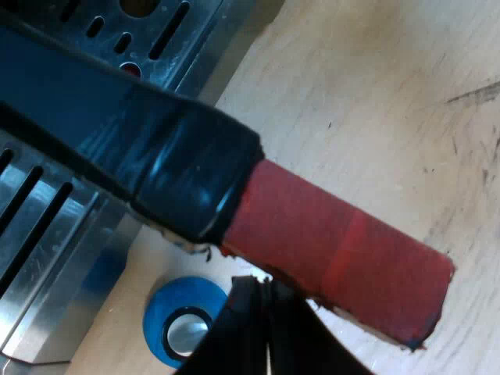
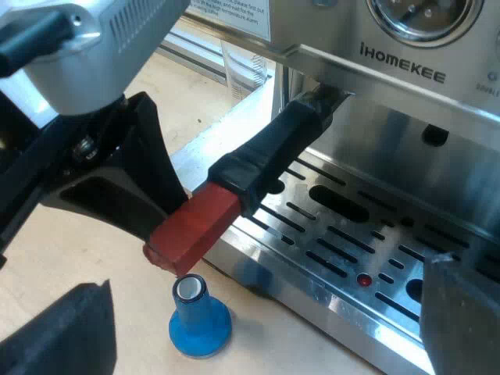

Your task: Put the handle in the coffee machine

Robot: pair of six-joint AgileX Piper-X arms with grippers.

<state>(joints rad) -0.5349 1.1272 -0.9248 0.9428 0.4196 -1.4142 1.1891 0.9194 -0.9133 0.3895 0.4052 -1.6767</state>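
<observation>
Red-ended handle (image 2: 266,156) sits in the machine (image 2: 406,74), closed left tool (image 1: 256,301) touching it; right tool (image 2: 258,324) is open. Locking seems next: push the end sideways firmly.

This is a coffee-making station, likely a lab or workshop bench. A bare, scuffed pale wooden worktop (image 1: 375,94) carries a steel espresso machine (image 2: 406,141), and a blue tamper (image 2: 199,320) stands beside it.
</observation>
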